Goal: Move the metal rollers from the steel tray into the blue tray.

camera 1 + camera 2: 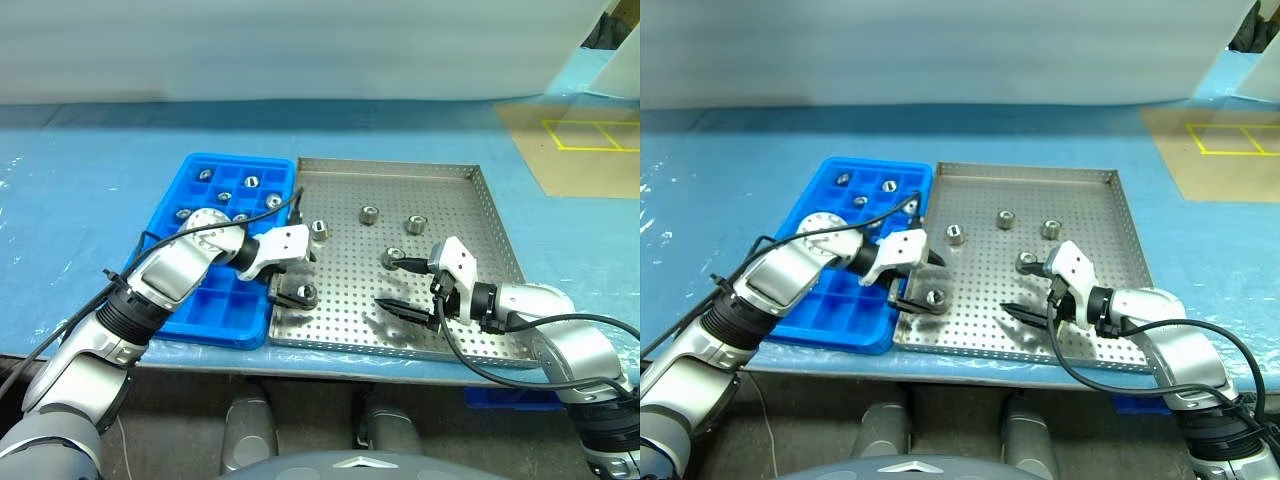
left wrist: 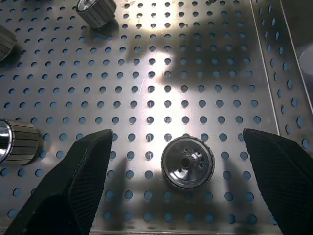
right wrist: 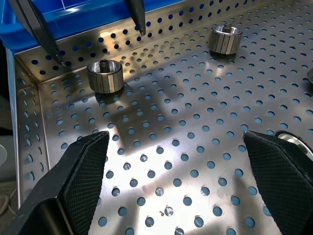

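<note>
Both claws stand apart: my left gripper (image 1: 292, 278) straddles a roller (image 2: 188, 161) on the steel tray (image 1: 480, 215), my right gripper (image 1: 410, 288) hovers empty nearby.

Five metal rollers (image 1: 368, 213) in the steel tray (image 1: 480, 230), two trays.

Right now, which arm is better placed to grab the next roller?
Left, probably. The left gripper hangs open over a roller that sits between its fingers, close to the blue tray. The right gripper is open beside another.

The blue tray (image 1: 226, 310) lies left of, touching, the steel tray (image 1: 470, 215).
</note>
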